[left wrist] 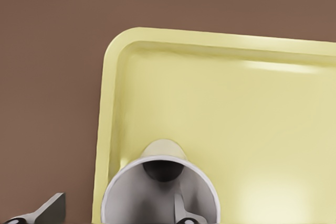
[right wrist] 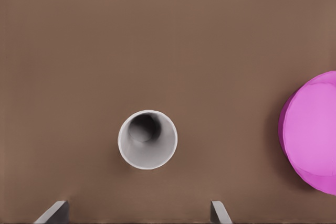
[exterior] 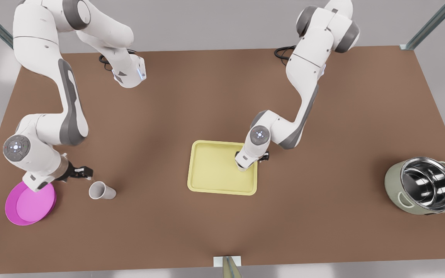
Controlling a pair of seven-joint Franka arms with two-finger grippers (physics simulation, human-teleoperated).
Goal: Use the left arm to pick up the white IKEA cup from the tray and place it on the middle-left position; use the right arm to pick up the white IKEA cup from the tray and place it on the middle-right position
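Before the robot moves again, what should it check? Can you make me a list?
1. Left pincer open: ok, its fingers are apart.
2. Tray cup lined up for a grab: ok, one finger seems to be inside it and the other outside.
3. Tray cup sitting on the tray: ok, near a corner.
4. Right pincer open above the table cup: ok, not touching it.
5. Table cup upright and apart from the magenta plate: ok.
6. Table cup at the middle-right position: cannot tell, nothing marks the spot.
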